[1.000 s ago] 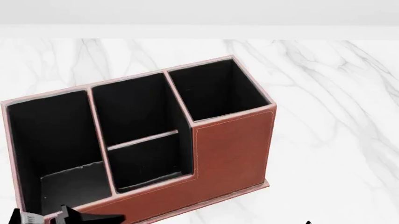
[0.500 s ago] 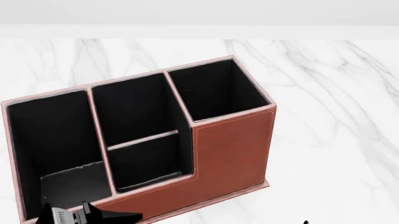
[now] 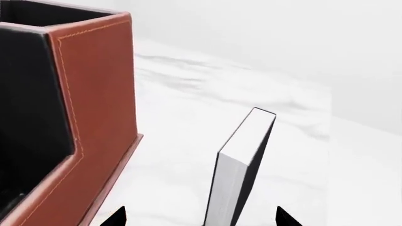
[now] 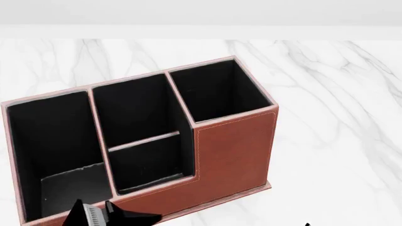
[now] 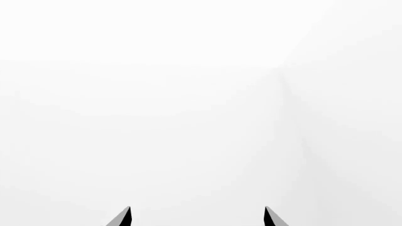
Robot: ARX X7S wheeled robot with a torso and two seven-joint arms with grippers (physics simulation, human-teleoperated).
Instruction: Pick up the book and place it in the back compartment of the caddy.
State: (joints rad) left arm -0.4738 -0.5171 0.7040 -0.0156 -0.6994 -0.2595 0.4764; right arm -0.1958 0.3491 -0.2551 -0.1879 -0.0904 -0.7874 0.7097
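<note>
- A white marble tabletop [image 4: 326,141] with soft grey veining runs across the whole scene — left to right, near to far.
- The veins show most plainly at the far right and far left of the surface.
- Beyond the far edge of the marble stands a plain pale wall [image 4: 201,12], with a lighter band along its base.
- The right wrist view shows only a blank whitish expanse — probably that wall or the table, though it is too featureless to tell.

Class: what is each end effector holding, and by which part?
Right end effector: nothing. Left end effector: book stands between its fingertips; hold cannot be told.
</note>
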